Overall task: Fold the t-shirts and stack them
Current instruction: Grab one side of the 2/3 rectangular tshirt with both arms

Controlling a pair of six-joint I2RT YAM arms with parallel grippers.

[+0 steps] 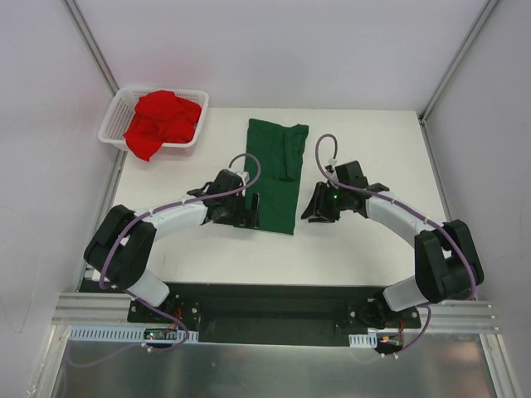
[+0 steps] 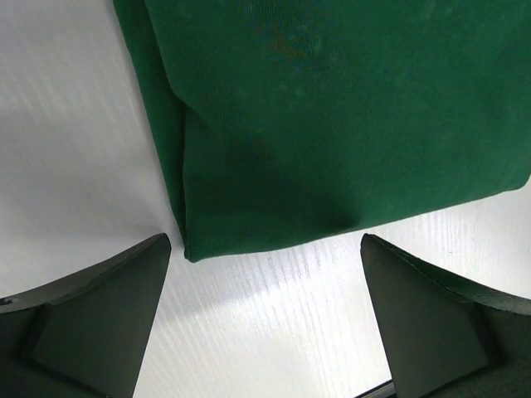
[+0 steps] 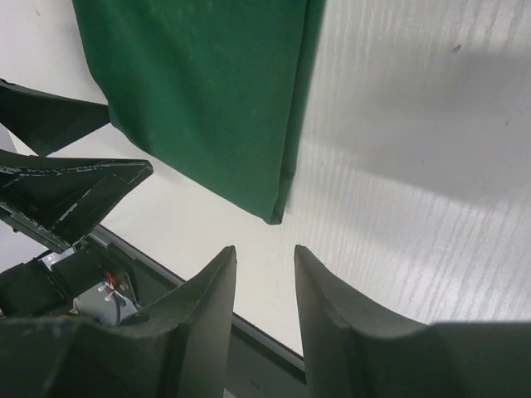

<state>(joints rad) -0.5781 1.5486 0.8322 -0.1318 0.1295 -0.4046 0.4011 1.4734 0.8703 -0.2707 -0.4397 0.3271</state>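
Note:
The dark green t-shirt [image 1: 278, 172] lies flat on the white table [image 1: 365, 141], folded into a long narrow strip running away from me. The bright red t-shirt [image 1: 162, 120] is a crumpled heap in the basket at the far left. My left gripper [image 1: 251, 212] is wide open and empty at the strip's near left corner; the left wrist view shows it [image 2: 265, 245] just short of the green hem [image 2: 332, 124]. My right gripper [image 1: 313, 207] sits by the strip's near right corner [image 3: 199, 91], and its jaws [image 3: 264, 249] stand a narrow gap apart, empty.
A white mesh basket [image 1: 116, 112] stands at the table's far left corner, overhanging the edge. Grey walls enclose the table on three sides. The table's near edge and a black rail [image 3: 265, 340] lie right behind both grippers. The left gripper's fingers [image 3: 75, 182] show in the right wrist view.

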